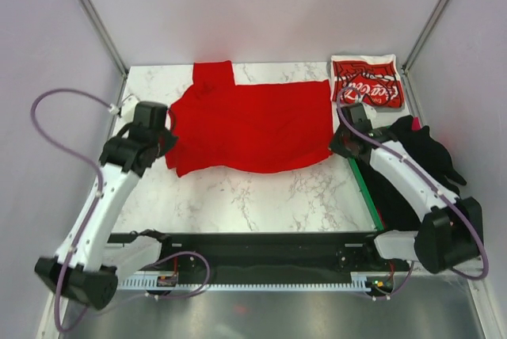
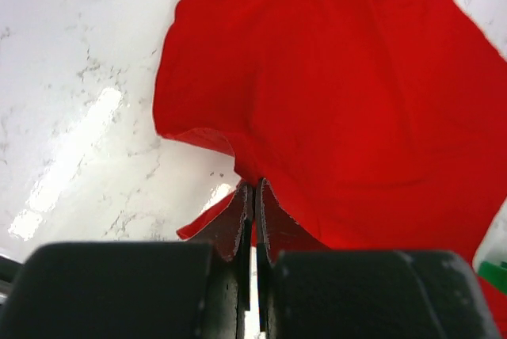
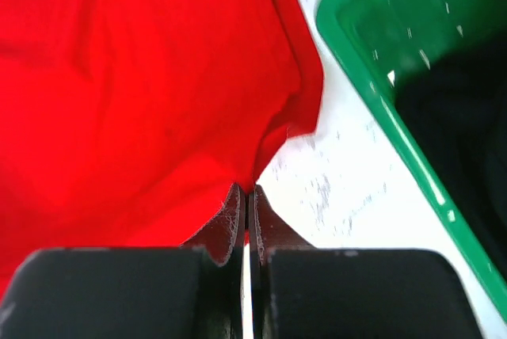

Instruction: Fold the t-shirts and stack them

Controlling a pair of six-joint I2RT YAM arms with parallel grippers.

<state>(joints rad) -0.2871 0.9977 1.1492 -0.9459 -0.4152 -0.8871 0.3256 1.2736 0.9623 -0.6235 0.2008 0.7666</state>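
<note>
Green bin [image 3: 372, 101] (dark cloth [image 1: 428, 145] inside), marble table [image 1: 261, 192].

One plain red t-shirt [image 1: 253, 125], one printed t-shirt [image 1: 366, 81], one green bin [image 3: 372, 6]

Top camera looks down from behind; both wrist cameras face forward, close over the same red t-shirt [image 1: 253, 125].

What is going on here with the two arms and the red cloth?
Two robot arms are folding t-shirts. The left pincer and the right pincer are each shut on an edge of the plain red t-shirt, one at each side; it lies spread on the marble table. A printed t-shirt already lies folded at the far right corner. A green bin with dark clothes stands beside the right arm.
</note>
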